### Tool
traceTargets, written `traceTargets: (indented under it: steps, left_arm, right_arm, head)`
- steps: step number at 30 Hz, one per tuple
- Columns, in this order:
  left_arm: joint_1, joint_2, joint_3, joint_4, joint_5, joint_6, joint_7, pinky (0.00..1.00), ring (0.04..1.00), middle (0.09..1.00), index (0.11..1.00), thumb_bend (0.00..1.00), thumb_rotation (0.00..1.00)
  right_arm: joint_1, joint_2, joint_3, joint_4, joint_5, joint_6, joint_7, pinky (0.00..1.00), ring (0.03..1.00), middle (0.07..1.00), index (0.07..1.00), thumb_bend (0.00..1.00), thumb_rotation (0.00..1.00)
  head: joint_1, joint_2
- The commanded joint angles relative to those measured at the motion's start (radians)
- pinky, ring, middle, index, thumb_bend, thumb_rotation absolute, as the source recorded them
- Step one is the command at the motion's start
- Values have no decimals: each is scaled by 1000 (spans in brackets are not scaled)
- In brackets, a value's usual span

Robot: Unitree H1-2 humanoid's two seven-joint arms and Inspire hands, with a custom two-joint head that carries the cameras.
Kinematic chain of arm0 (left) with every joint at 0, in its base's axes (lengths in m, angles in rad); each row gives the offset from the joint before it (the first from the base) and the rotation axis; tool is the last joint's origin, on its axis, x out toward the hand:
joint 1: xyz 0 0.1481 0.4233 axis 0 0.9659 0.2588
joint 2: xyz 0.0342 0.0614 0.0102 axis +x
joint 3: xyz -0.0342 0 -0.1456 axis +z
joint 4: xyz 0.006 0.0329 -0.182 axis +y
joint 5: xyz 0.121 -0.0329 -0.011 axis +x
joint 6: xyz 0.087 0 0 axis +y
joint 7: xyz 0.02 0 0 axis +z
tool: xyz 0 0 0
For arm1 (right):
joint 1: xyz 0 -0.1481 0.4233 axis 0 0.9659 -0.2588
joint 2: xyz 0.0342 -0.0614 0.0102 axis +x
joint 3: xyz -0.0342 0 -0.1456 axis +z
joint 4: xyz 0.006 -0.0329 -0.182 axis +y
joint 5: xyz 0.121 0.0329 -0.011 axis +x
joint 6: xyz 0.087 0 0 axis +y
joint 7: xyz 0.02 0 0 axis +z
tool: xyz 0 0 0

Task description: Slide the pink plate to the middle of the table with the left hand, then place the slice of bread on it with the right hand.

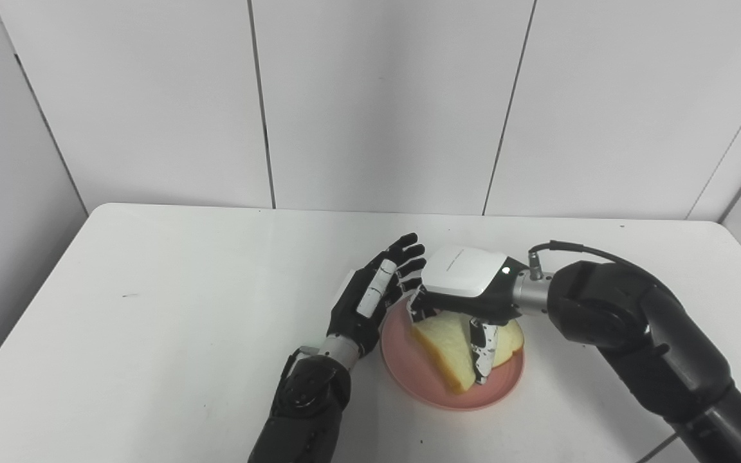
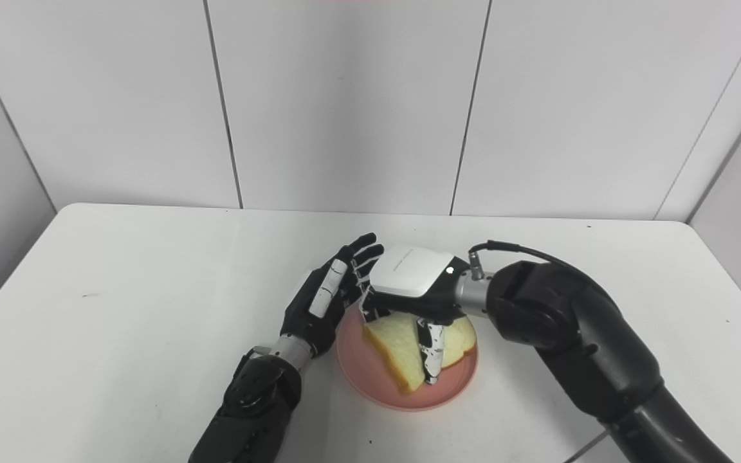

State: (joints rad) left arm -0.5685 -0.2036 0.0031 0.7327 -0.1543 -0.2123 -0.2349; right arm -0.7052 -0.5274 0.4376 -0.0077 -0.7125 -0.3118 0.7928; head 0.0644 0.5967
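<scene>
My right hand (image 1: pixel 467 289) hangs palm down over the slice of bread (image 1: pixel 454 350), its white back plate facing up and a small light glowing near the wrist. My thumb crosses the top of the slice and my fingers (image 1: pixel 420 307) curl down at its far left edge, so the hand is clamped on the bread from two sides. The slice lies tilted on the pink plate (image 1: pixel 409 370), its near corner down on the plate's surface and its crust edge facing me; whether the far side is lifted clear I cannot tell, since my palm covers it. My left hand (image 1: pixel 377 292) stands just beside the plate's left rim, edge on, with its fingers spread apart and pointing up and away, holding nothing; whether it touches the rim I cannot tell. The fingertips of the two hands come close together above the plate's far left side. The plate sits on the white tabletop (image 1: pixel 152 334), near the front edge and about midway across. My right forearm (image 1: pixel 640 334) reaches in from the right, with a black cable (image 1: pixel 570 247) looping over its wrist.
</scene>
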Motion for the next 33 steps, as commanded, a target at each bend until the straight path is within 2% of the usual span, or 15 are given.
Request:
traceTargets:
  steps: [1, 4, 5, 8, 14, 15, 16, 18, 21, 27, 33]
  left_arm:
    - [66, 15, 3, 26, -9, 18, -4, 746, 848, 852, 805, 922, 758]
    - [68, 15, 3, 26, -10, 19, -7, 747, 846, 850, 800, 921, 756]
    - [68, 15, 3, 29, -11, 16, -9, 751, 849, 850, 798, 926, 752]
    - [66, 15, 4, 37, -11, 9, -11, 751, 850, 851, 789, 928, 748]
    - [65, 14, 3, 46, -15, 2, -18, 752, 849, 849, 779, 928, 743]
    - [65, 14, 2, 46, -16, 2, -20, 755, 851, 849, 781, 923, 742]
    - [65, 14, 1, 45, -17, 2, -21, 756, 852, 850, 781, 921, 742]
    - [67, 12, -1, 39, -17, 8, -19, 749, 845, 846, 774, 925, 740]
    - [66, 12, -3, 38, -16, 9, -19, 744, 841, 842, 773, 934, 740]
    - [65, 17, -2, 51, -24, 1, -30, 770, 863, 852, 764, 920, 735]
    - [69, 17, -3, 42, -25, 6, -31, 760, 857, 848, 768, 926, 735]
  right_arm:
    - [-32, -5, -16, -3, 3, -11, -45, 379, 423, 523, 500, 518, 0]
    - [-29, -6, -15, 8, 2, -25, -62, 422, 440, 536, 478, 518, 0]
    - [-28, -6, -16, 9, 2, -25, -66, 463, 523, 592, 485, 520, 64]
    - [-29, -8, -19, 14, 0, -33, -83, 540, 630, 663, 493, 523, 132]
    - [-36, -18, -18, 13, -10, -35, -97, 598, 692, 714, 495, 524, 141]
    - [-38, -19, -18, 11, -12, -34, -97, 622, 715, 727, 591, 829, 135]
    - [-38, -20, -19, 10, -14, -30, -95, 631, 723, 732, 617, 903, 137]
    - [-39, -23, -24, 12, -6, -31, -97, 662, 746, 746, 656, 984, 158]
    - [-41, -29, -32, 17, 11, -39, -104, 684, 759, 757, 690, 999, 179]
    - [-52, -42, -46, 30, 46, -58, -106, 771, 791, 779, 753, 1000, 292]
    - [-58, -55, -53, 17, 66, -54, -91, 786, 799, 787, 771, 1000, 351]
  head:
    - [2, 0]
    - [2, -1]
    - [2, -1]
    - [0, -1]
    - [-6, -1]
    - [-6, -1]
    - [-6, -1]
    - [-5, 1]
    - [-6, 2]
    - [-11, 3]
    - [-12, 4]
